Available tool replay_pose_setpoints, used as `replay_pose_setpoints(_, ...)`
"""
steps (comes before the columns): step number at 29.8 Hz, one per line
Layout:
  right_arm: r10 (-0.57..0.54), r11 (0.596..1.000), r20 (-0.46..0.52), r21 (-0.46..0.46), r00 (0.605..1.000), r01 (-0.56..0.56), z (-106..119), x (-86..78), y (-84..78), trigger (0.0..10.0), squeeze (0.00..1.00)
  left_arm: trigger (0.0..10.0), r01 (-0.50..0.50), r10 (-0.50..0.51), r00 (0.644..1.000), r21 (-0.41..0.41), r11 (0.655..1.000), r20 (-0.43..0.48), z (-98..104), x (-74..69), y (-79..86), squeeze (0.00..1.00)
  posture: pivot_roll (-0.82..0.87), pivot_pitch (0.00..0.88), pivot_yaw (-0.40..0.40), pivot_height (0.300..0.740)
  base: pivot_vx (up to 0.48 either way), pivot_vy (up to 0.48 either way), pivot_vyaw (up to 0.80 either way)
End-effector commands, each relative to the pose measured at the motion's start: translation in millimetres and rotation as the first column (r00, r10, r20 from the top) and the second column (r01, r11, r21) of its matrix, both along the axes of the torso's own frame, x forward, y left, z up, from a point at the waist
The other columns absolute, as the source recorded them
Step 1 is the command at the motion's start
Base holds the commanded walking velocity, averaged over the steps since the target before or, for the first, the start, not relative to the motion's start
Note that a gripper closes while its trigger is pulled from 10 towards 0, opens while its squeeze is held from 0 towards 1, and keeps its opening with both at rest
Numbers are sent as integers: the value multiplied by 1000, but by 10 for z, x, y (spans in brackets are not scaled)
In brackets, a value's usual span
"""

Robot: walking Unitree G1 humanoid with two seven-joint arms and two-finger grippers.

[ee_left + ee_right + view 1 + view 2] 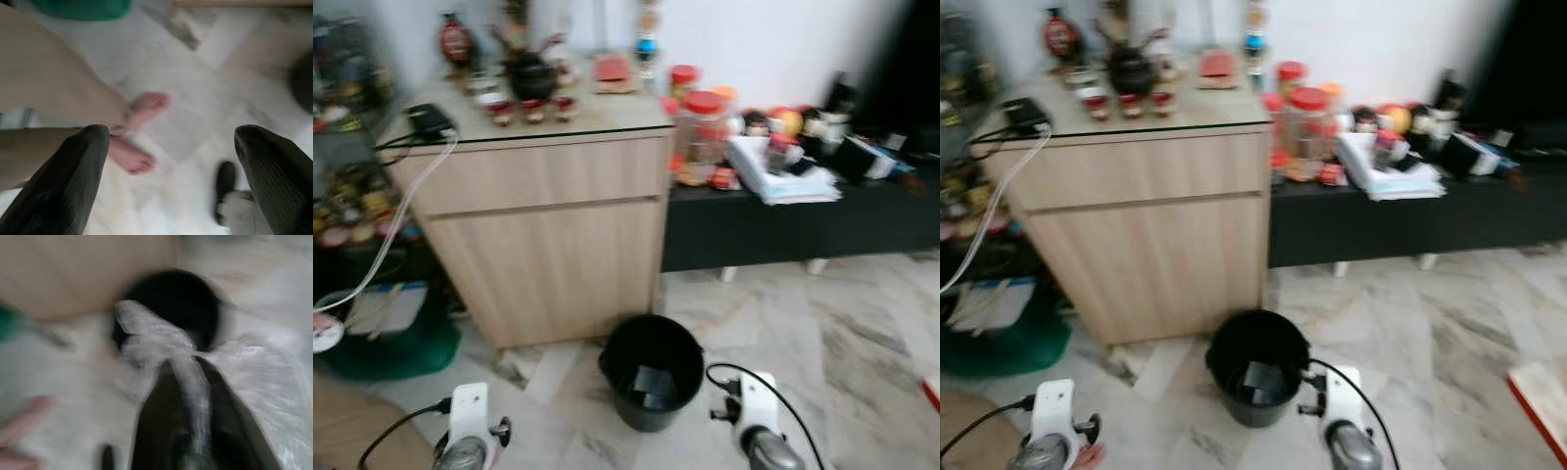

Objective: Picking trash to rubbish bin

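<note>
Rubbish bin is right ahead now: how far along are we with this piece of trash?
Pickup looks done: the right pincer is shut on a clear plastic wrapper. In hand is the carry, with the black rubbish bin on the marble floor just ahead beside the wooden cabinet; something already lies inside it. Left: bring the wrapper over the rim and release. The left pincer is open, with a person's bare foot beneath it.

— What stands near the black bin [651, 370]?
— The wooden cabinet [543, 235] just behind it; a person's bare feet [139, 132] beside it.
— And open room?
— Marble floor [822, 362] to the bin's right.
</note>
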State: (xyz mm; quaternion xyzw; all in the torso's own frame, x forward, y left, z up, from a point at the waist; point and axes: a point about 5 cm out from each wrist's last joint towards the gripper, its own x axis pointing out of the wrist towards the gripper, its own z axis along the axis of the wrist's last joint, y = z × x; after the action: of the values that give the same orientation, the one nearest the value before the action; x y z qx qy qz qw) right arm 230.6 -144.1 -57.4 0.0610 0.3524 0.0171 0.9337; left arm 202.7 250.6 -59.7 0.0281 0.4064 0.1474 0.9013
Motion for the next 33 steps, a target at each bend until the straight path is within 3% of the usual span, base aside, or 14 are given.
replay_pose_setpoints(1,-28,999,-22,-33,999,27,-42,-74,-166,10000,0,10000,19,-19,1000,-15,1000,20,22,87,-93,0,21,0,21,740,375,0,0)
replay_pose_setpoints(21,-19,1000,-15,-19,1000,18,-36,-66,-134,10000,0,10000,27,-27,999,-14,1000,32,44,119,-87,0,26,0,25,740,373,0,0)
replay_pose_setpoints(33,26,1000,1,0,1000,-26,-10,-24,-64,10000,0,10000,20,-20,999,-21,1000,41,51,129,-88,0,29,0,21,740,364,0,713)
